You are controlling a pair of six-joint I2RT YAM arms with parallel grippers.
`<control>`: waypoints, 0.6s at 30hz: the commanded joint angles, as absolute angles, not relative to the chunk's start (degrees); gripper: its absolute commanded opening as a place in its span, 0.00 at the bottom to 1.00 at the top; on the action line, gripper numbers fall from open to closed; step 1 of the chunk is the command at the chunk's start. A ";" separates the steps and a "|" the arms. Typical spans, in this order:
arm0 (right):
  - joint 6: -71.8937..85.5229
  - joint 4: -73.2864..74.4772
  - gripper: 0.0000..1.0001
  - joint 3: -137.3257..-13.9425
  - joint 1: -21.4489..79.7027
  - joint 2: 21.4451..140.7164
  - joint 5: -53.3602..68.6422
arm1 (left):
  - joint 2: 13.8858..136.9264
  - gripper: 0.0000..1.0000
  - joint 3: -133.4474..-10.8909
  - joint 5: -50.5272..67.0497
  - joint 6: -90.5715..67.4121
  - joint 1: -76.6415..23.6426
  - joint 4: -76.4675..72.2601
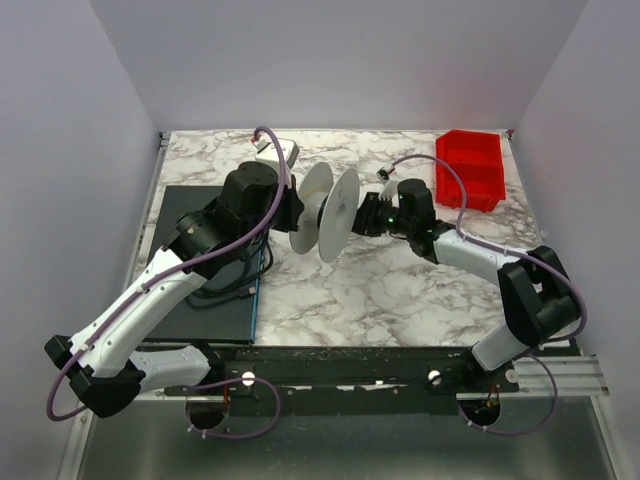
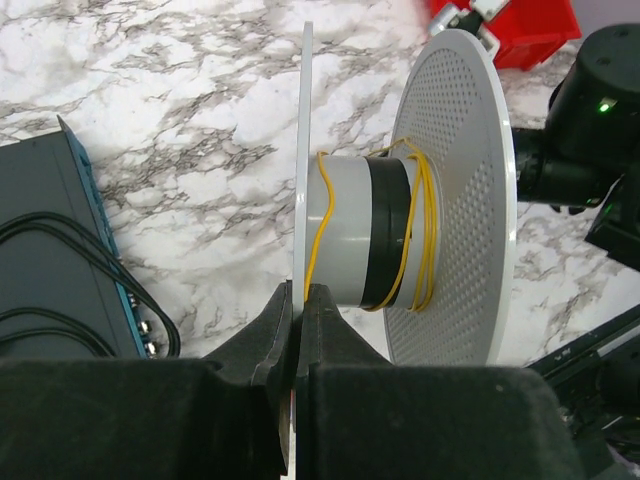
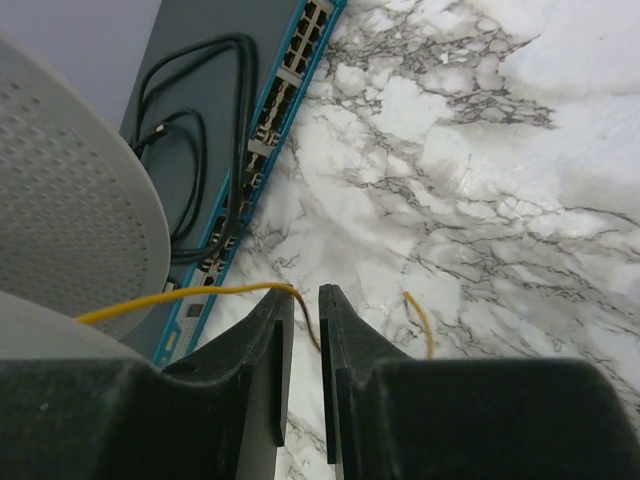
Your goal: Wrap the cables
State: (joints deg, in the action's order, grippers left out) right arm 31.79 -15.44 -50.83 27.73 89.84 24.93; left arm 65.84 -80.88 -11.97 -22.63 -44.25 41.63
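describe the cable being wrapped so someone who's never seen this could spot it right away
Over the marble table, the left gripper holds up a white two-disc spool. Round its grey-and-black hub, in loose loops, runs the cable: a thin yellow wire. The purple hoses on the arms and the black cords on the dark box are far thicker.

A white marble-patterned table [image 1: 400, 290] with grey veining fills the scene. On its left side lies a flat, dark grey network switch [image 1: 225, 322] with a blue front edge and a row of ports [image 3: 285, 95] facing the middle of the table. Looped black cords [image 3: 235, 120] rest on top of the switch. A red plastic bin [image 1: 470, 170] sits at the far right corner.
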 commanded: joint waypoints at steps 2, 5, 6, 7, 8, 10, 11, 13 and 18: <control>37.31 -25.16 0.24 -47.88 27.51 92.21 31.00 | 64.34 0.00 -81.29 -14.80 -28.72 -44.08 33.73; 38.29 -26.96 0.25 -46.78 27.51 92.46 31.89 | 64.24 0.00 -81.04 -15.53 -29.56 -44.07 33.24; 38.67 -27.35 0.25 -46.51 27.49 92.46 31.97 | 64.38 0.00 -81.02 -15.83 -29.84 -44.08 33.21; 38.81 -27.57 0.25 -46.25 27.49 92.44 32.15 | 64.26 0.00 -80.88 -16.28 -30.20 -44.07 33.07; 38.93 -27.68 0.25 -46.13 27.50 92.46 32.25 | 64.25 0.00 -80.79 -16.69 -30.44 -44.07 32.89; 39.25 -27.92 0.25 -45.68 27.51 92.42 32.34 | 64.31 0.00 -80.62 -17.84 -31.00 -44.09 32.74; 39.53 -28.27 0.25 -45.39 27.51 92.31 32.34 | 64.34 0.00 -80.70 -18.36 -31.22 -44.08 32.70; 39.62 -28.45 0.25 -44.77 27.51 92.15 32.43 | 64.61 0.00 -80.89 -19.39 -31.83 -44.04 32.69; 40.87 -29.54 0.24 -43.13 27.51 91.68 31.99 | 66.03 0.00 -81.17 -23.00 -34.65 -44.04 32.89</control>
